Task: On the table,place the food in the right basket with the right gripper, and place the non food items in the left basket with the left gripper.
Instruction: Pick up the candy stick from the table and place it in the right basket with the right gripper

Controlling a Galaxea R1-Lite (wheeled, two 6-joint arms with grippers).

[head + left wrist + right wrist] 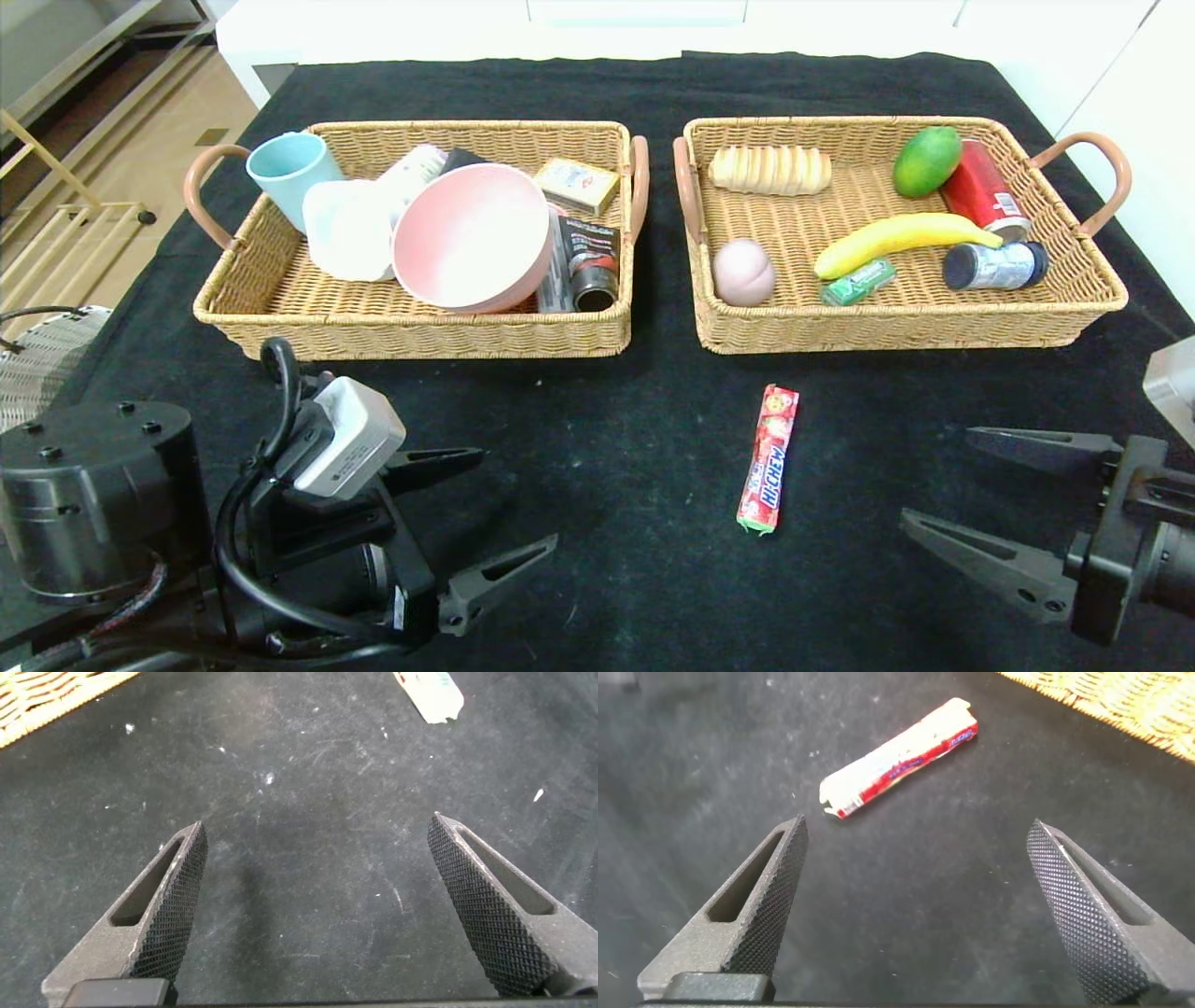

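**Last candy pack waits on the cloth, off my right claw**

The red candy stick pack (768, 459) is the only sortable item lying loose on the black-clothed table (635, 579), just in front of the right basket (896, 331) and well apart from its wicker wall. My right gripper (934, 490) hovers low at the table's near right, jaws spread wide and holding nothing. In the head view the pack lies at about nine o'clock from it, clearly nearer than to my left gripper (518, 499), which hangs empty and wide open at near left, the pack at its three o'clock. The pack's long axis runs almost twelve to six, tipped slightly toward one o'clock, so I judge the claw must turn to close across the narrow width.

The cloth is fuzzy, flat and bare around the pack, leaving room on every side. The peach-like ball (743, 271) and striped bread loaf (769, 170) already sit in the right basket; the pink bowl (471, 238) rests in the left basket (411, 327).
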